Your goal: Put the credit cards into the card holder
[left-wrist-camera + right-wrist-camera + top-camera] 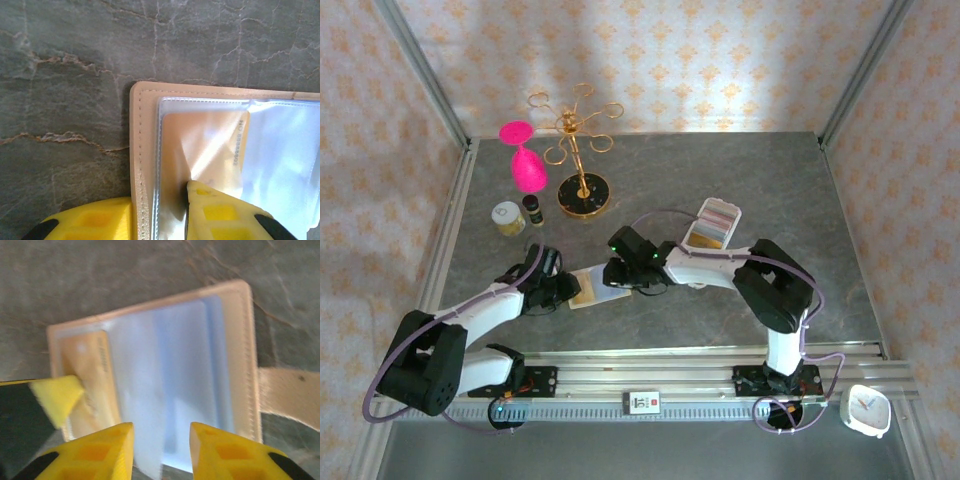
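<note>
The beige card holder (590, 288) lies open on the grey table between my two grippers. A yellow credit card (205, 145) sits inside its left clear sleeve (87, 365). My left gripper (160, 195) is shut on the holder's left edge (145, 150), with one finger outside the cover and the other pressing on the sleeve. The right gripper (161, 426) stands open over the holder's near edge (245, 340), and a loose clear sleeve page hangs blurred between its fingers. More credit cards (712, 222) lie in a white tray at the right.
The white tray (733, 212) sits just beyond the right arm. Further back on the left stand a gold stand (582, 150), a pink glass (525, 165) and two small jars (507, 217). A white clock (865, 410) lies at the near right. The holder's strap (285, 390) sticks out sideways.
</note>
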You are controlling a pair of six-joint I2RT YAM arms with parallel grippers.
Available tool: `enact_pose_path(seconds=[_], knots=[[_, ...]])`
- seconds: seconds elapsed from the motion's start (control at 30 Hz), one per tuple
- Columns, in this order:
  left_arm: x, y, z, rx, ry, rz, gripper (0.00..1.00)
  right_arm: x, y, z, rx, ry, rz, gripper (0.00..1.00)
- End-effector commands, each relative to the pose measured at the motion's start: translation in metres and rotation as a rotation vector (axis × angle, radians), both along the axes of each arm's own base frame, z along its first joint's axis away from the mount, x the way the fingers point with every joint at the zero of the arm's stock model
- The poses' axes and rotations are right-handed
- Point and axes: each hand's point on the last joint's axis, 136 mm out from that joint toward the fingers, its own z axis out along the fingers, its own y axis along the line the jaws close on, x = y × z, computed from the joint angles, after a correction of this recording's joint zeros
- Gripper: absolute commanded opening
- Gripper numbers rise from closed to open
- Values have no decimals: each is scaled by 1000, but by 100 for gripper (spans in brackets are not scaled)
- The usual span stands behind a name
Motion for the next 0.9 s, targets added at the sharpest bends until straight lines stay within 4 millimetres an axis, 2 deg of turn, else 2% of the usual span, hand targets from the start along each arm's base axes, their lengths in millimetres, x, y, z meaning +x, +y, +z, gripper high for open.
enact_pose_path(seconds=[0.0, 0.17, 0.3, 0.47, 0.67, 0.87], knots=[[-33, 8, -52, 67, 133, -46, 27, 0, 7, 7, 54, 4, -20, 37], [-33, 7, -52, 60, 131, -51, 27, 0, 20, 12, 116, 10, -2, 39], [-33, 5, -52, 49, 130, -52, 27, -2, 25, 5, 126, 31, 11, 37], [-33, 3, -51, 38, 128, -50, 27, 0, 18, -5, 81, 33, -16, 38], [-31, 2, -49, 32, 118, -50, 27, 0, 15, -6, 77, 30, -29, 39], [-28, -8, -46, -17, 101, -75, 27, -2, 28, -1, 130, 44, 14, 32]])
